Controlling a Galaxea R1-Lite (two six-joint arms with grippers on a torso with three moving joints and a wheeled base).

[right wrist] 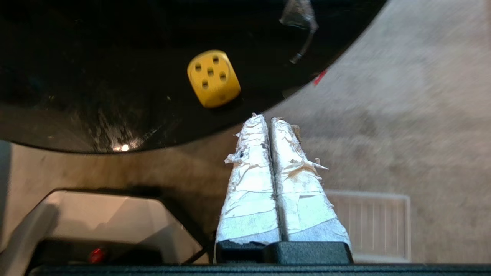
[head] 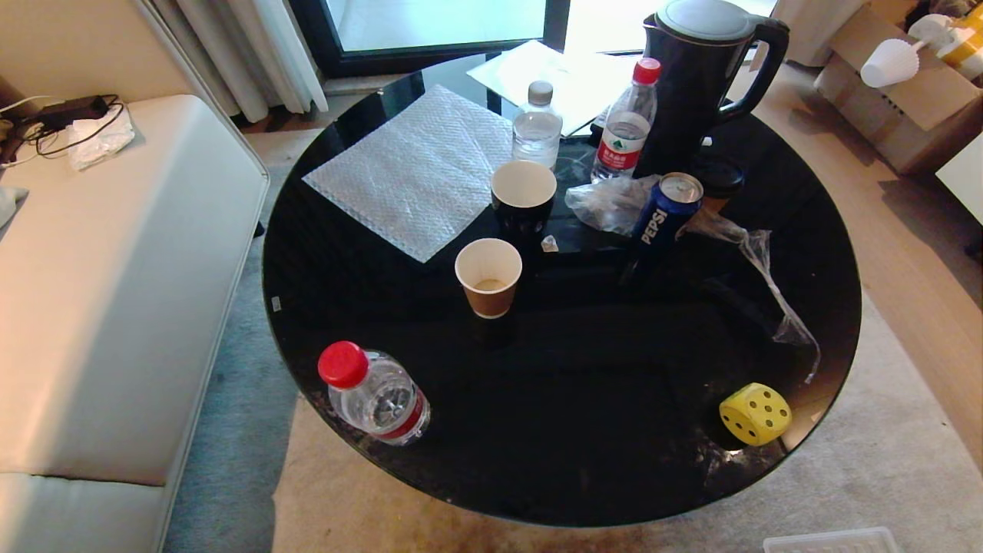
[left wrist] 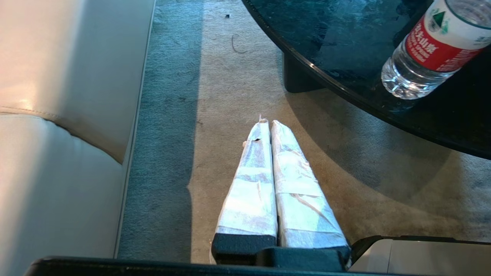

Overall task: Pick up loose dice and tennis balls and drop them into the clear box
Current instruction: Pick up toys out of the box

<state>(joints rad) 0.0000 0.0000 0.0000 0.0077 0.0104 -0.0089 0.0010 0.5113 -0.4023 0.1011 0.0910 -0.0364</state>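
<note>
A round black glass table [head: 399, 322] fills most of the head view, standing on beige carpet with a pale sofa [head: 100, 307] along the left edge of the frame. At the lower right of the table, close to its rim, sits the yellow die [head: 755, 414] with dark pips — the only die on view. No tennis balls appear in any view.

At the very bottom right of the head view, a strip of ribbed clear plastic [head: 833, 541] lies on the carpet; whether it is a lid or a box cannot be told.

The rest of the table is clutter. A water bottle with a red cap [head: 375, 395] stands upright at the lower left. Near the centre stand a brown paper cup [head: 488, 277] and, just above it, a dark cup [head: 523, 197]. A sheet of bubble wrap [head: 421, 169] lies at upper left. Two upright water bottles, a dark kettle [head: 695, 77], a Pepsi can [head: 666, 209] and crumpled clear plastic crowd the upper right.

Neither arm shows in the head view. In the right wrist view, the right gripper [right wrist: 267, 119] hangs above the carpet just off the table's edge, its taped fingers pressed together and holding nothing — the die lies near the tips, apart from them. In the left wrist view, the left gripper [left wrist: 267, 124] is likewise closed and empty, over carpet between sofa and table.
</note>
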